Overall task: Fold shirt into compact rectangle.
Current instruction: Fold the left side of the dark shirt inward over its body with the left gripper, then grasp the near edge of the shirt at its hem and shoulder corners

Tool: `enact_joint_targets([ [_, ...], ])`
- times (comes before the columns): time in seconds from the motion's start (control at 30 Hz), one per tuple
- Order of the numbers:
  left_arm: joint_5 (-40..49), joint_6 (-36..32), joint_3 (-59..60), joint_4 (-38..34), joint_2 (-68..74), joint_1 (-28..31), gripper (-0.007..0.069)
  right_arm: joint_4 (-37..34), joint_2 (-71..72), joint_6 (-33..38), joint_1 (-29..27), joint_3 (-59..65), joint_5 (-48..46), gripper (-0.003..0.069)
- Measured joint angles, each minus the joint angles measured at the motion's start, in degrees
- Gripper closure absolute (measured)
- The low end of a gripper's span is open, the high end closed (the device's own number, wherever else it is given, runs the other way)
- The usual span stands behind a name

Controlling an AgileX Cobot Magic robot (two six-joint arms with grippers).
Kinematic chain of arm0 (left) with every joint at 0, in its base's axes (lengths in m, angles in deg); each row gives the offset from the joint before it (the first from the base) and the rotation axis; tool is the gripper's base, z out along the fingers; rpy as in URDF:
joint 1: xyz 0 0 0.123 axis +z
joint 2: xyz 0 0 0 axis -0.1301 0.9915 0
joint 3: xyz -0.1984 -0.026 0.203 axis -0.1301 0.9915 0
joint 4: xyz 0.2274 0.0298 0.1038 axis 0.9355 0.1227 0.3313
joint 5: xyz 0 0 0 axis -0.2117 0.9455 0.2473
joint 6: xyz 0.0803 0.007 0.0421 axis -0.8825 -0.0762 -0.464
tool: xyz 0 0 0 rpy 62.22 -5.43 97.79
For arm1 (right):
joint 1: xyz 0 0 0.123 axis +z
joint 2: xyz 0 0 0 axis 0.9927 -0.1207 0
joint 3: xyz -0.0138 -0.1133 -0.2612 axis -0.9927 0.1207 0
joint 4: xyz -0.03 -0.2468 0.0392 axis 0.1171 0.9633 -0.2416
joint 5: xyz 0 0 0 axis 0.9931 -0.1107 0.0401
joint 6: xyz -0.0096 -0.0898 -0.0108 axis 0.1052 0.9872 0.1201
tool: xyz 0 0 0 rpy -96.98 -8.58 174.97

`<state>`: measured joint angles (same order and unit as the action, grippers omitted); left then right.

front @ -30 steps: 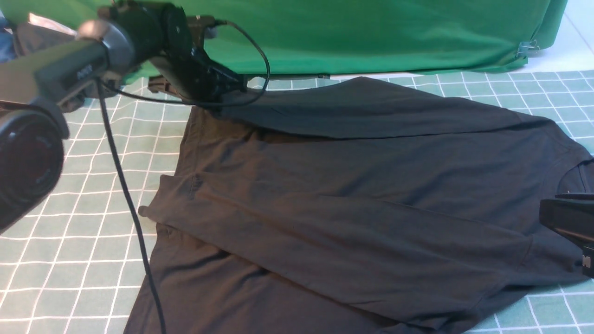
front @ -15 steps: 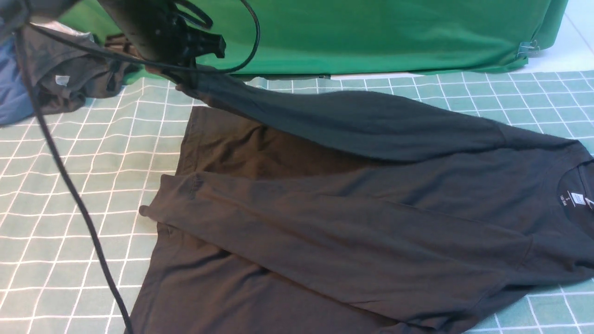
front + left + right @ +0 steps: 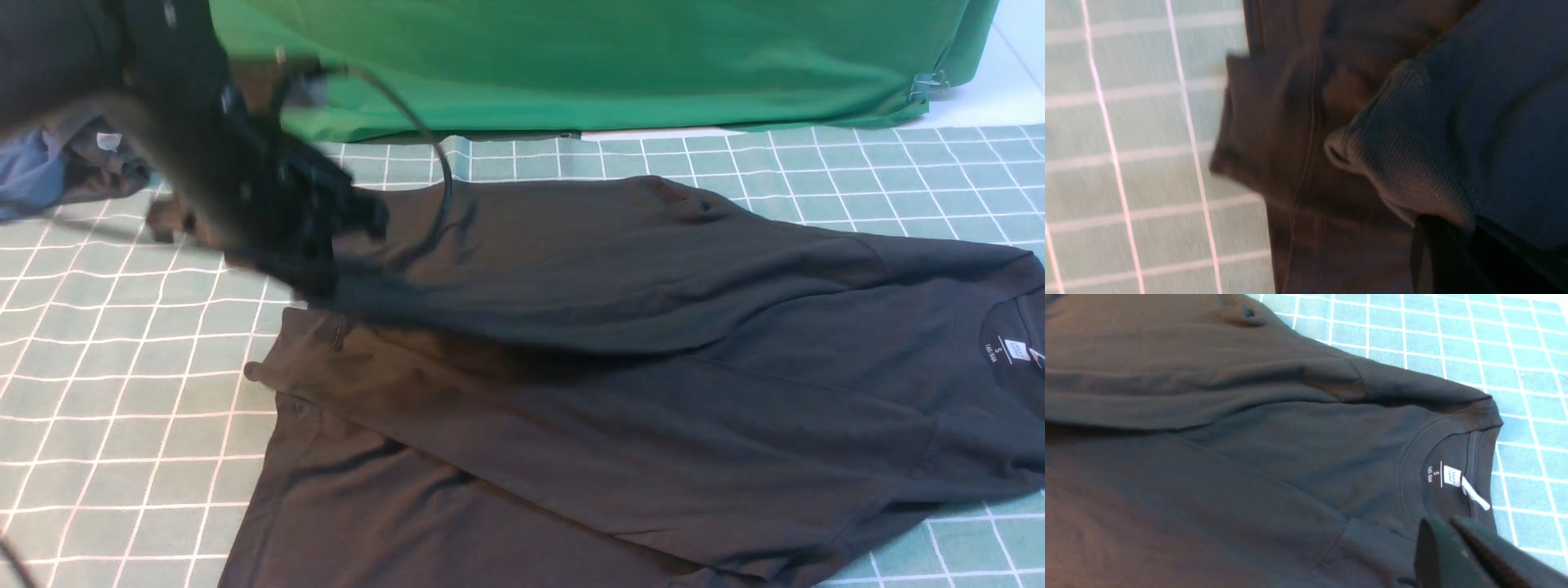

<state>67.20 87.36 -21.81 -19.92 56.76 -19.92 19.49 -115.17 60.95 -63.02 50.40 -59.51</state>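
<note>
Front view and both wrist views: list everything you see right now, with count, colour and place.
black long-sleeved cotton shirt: one, black, spread flat on the table, collar to the right
white neck label: one, white, inside the collar
checked tablecloth: one, green with white lines, under the shirt
green backdrop cloth: one, green, far edge
metal binder clip: one, silver, on the backdrop's right end
dark charcoal garment: one, far left
blue garment: one, far left edge
black cable: one, at the left arm
left claw: shut on the shirt's ribbed cuff, sleeve held raised
right claw: shut, empty, near the collar
</note>
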Motion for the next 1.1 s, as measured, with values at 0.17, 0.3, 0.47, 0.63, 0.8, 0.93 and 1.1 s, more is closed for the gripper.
enact_joint_targets([
  [0.17,-1.37,1.45,4.87,0.11,-0.81,-0.14,0.0606,0.00,0.00,0.00,0.00,0.00,0.00,0.0636],
  [0.3,-2.28,1.88,6.38,0.16,-0.86,-0.14,0.0606,-0.64,0.00,0.00,0.00,0.00,0.00,0.0637],
  [0.47,-2.43,4.17,6.58,-0.23,-0.86,-0.14,0.0584,-1.08,0.00,0.12,0.00,0.00,0.00,0.0636],
  [0.63,-0.16,4.44,6.58,-0.23,-0.86,-0.14,0.0445,-1.22,0.00,0.16,0.00,0.00,0.00,0.0636],
  [0.8,4.32,4.71,6.58,-0.23,-0.90,-0.14,0.0225,-1.28,0.00,0.50,0.00,0.00,0.00,0.0633],
  [0.93,10.05,4.71,8.71,0.37,-1.34,-0.14,0.0112,-1.28,0.00,0.54,0.00,0.00,0.04,0.0628],
  [1.1,8.84,5.91,19.03,0.46,-3.58,-0.14,0.0095,-1.68,0.00,0.80,0.00,0.00,0.04,0.0622],
])
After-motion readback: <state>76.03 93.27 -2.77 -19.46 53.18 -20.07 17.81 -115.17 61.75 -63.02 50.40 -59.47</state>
